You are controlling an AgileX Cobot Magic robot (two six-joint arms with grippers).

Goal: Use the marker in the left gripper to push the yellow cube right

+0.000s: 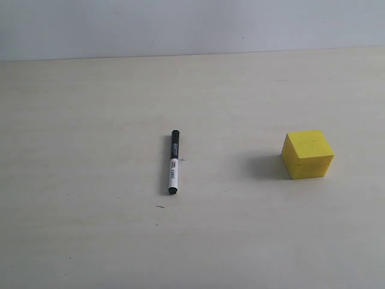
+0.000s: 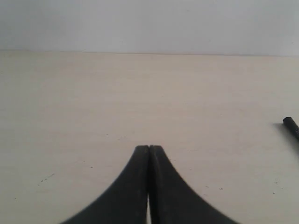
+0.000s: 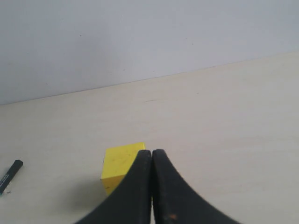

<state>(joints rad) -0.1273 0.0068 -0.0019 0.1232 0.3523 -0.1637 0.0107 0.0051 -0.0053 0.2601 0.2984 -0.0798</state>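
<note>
Jaws of the left gripper (image 2: 149,148) are pressed together, flat face to flat face, with only a hairline seam between them and nothing pinched — the marker (image 1: 174,162) is not in their hold. It lies flat on the worktop (image 1: 90,229), a little left of centre in the exterior view, its long axis running almost straight away from the camera: black cap at the far end, white barrel with small print in the middle, black end nearest. The left wrist view shows only the marker's capped tip, off to one side of the closed fingertips and well apart from them. Jaws of the right gripper (image 3: 152,152) are likewise pressed together and hold nothing. The yellow cube (image 1: 308,155) rests on the worktop to the right of the marker, well apart from it, with a soft shadow on its left side. In the right wrist view the cube sits just beyond the closed fingertips, partly covered by one finger — they do not touch. A small dark speck (image 1: 160,206) marks the worktop near the marker's black end. A pale wall (image 1: 192,24) rises behind the worktop's far edge.
</note>
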